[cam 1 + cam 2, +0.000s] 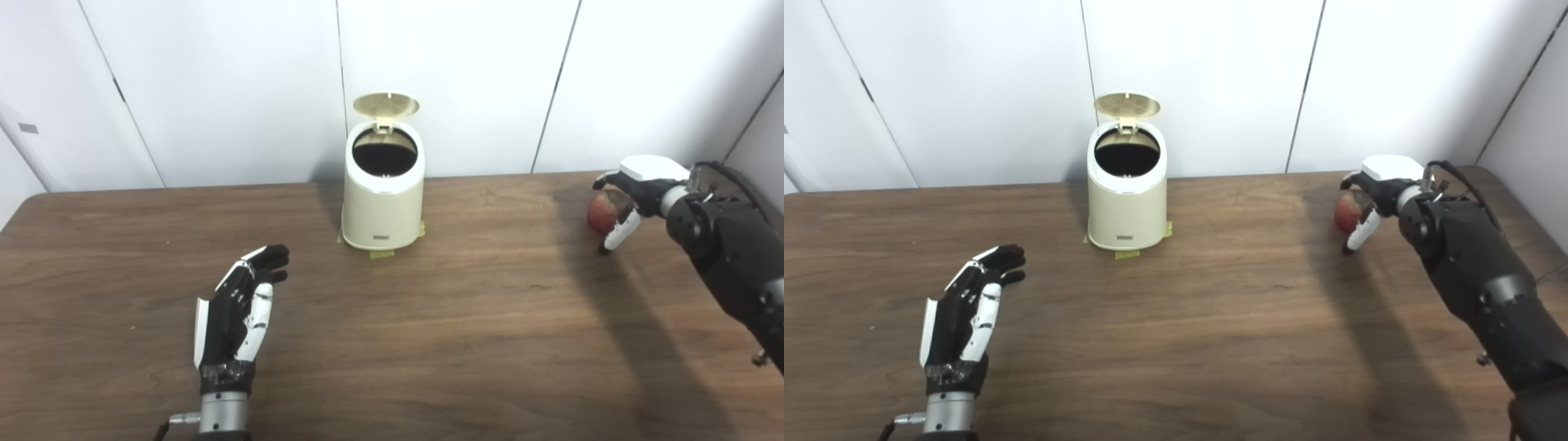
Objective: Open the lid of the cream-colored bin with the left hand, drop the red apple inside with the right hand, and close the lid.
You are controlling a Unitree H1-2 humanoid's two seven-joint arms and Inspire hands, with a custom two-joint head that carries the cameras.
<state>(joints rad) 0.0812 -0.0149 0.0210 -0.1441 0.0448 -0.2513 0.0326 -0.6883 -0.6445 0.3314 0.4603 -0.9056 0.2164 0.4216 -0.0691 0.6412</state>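
The dark wooden table point(429, 343) fills the lower frame. The cream-colored plastic bin point(382, 202) sits upper center, its round lid point(386, 105) already flipped up. The left hand point(236, 312), lower left, is empty with fingers slightly curled. The right hand point(631, 193), far right, curls around the red apple point(601, 212) on the table, though whether it's actually gripping I can't tell. Next, I'd guess: lift and carry it over the opening. The right eye view shows a cable point(1464, 180) behind the wrist more fully.

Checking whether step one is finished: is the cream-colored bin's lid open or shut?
Open. The round lid stands upright behind the cream-colored bin, hinged at the back, and the dark round opening is exposed.
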